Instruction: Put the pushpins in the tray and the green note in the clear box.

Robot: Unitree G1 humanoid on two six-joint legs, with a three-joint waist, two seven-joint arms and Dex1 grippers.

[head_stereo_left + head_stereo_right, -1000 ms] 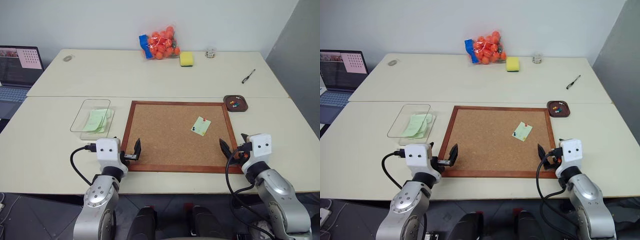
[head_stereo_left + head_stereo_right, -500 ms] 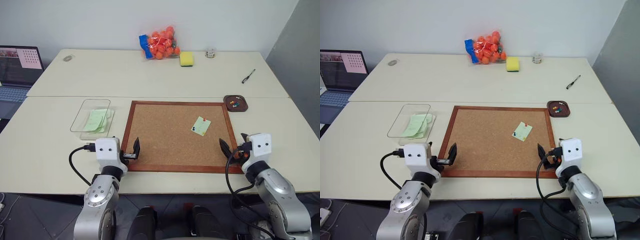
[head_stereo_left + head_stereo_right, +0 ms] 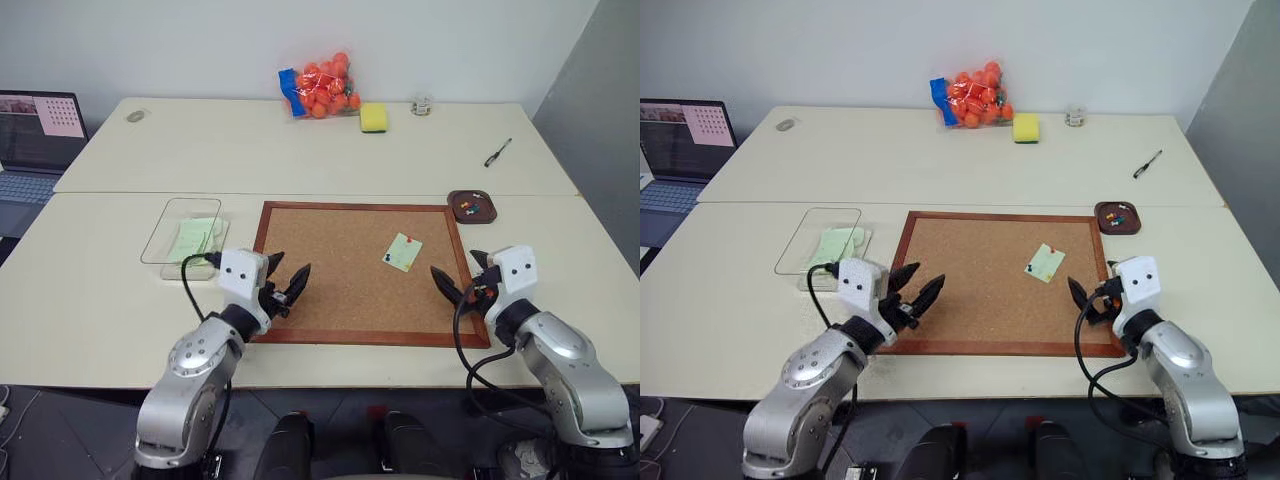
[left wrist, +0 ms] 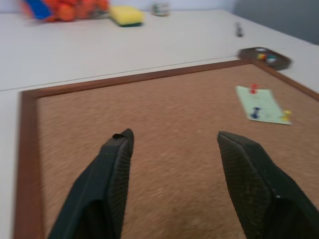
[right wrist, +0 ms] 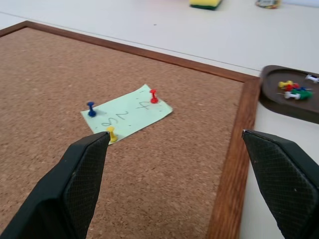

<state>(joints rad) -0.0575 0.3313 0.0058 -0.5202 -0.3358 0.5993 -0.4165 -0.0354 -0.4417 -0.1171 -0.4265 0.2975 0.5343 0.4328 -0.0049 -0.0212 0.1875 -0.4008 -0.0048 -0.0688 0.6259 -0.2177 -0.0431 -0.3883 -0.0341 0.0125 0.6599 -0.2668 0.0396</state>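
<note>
**Figure: Pinned note on the cork board, both grippers at the near edge**

Take the cork board (image 3: 357,267) as your landmark. The green note (image 5: 127,114) lies flat on its right half, held by three pushpins: a red pin (image 5: 153,95), a blue pin (image 5: 91,108) and a yellow pin (image 5: 111,133), each at a corner of the paper. The note sits skewed on the board, its edges not square with the frame. Your right gripper (image 3: 456,284) hovers over the board's near right corner, fingers spread wide and empty, aimed inward at the note; of its pins, the yellow one lies closest ahead. Your left gripper (image 3: 285,285) hovers over the near left part of the board, fingers apart with nothing between them, well apart from the note. The right arm is plainly the nearer (judge it the one to pull pins). The tray (image 3: 471,207) rests just off the board's far right corner and already holds several pins; the clear box (image 3: 186,236) lies just beside the board's left edge, with green paper inside.
</note>
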